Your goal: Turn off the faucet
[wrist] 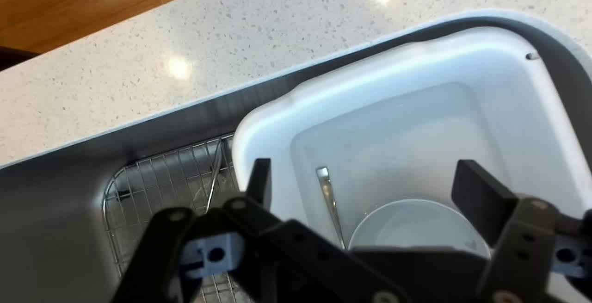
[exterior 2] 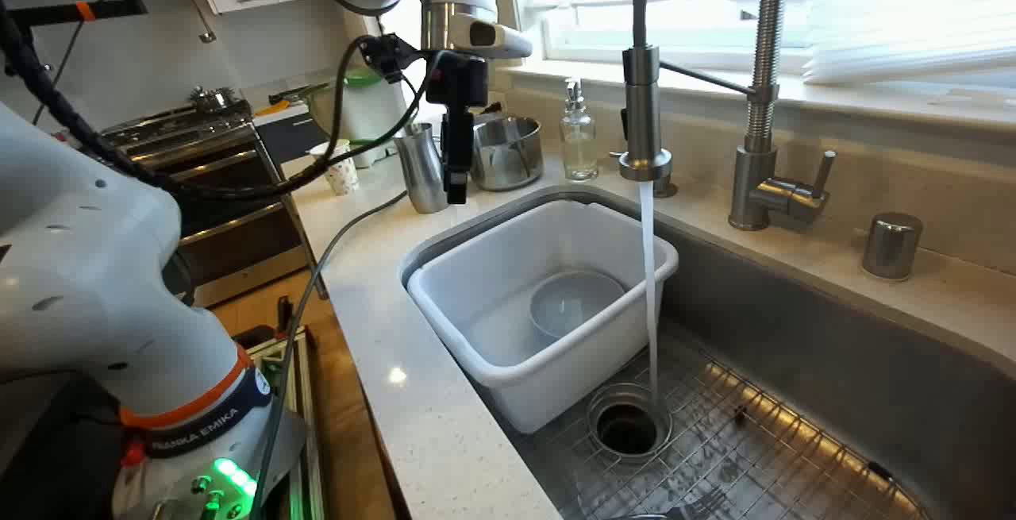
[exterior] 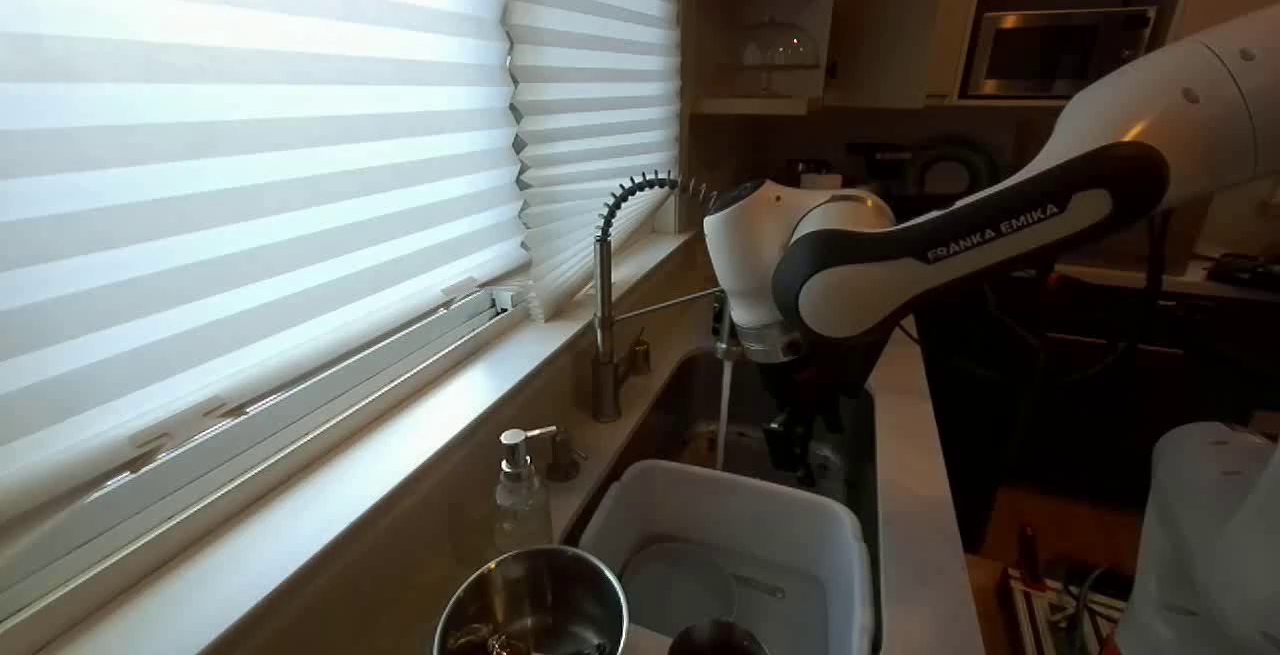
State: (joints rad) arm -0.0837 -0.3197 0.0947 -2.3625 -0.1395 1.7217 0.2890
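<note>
A white tub [exterior 2: 587, 357] holding a bowl [exterior 2: 575, 304] sits in the sink [exterior 2: 794, 317], near a pump bottle [exterior 2: 579, 143].

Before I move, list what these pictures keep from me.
Faucet, outer bend of its arch: in an exterior view, behind the robot arm; in an exterior view, cut off by the top edge above the spray head.
Utensil in the white tub: in the wrist view, the tool hides its lower end.
Steel pot: in an exterior view, cut off by the bottom edge, contents too dim to name.

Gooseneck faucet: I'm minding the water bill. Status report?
Gripper open, empty. Gooseneck faucet running, water pouring from spray head. Same spray head might block reach to lever handle.
</note>
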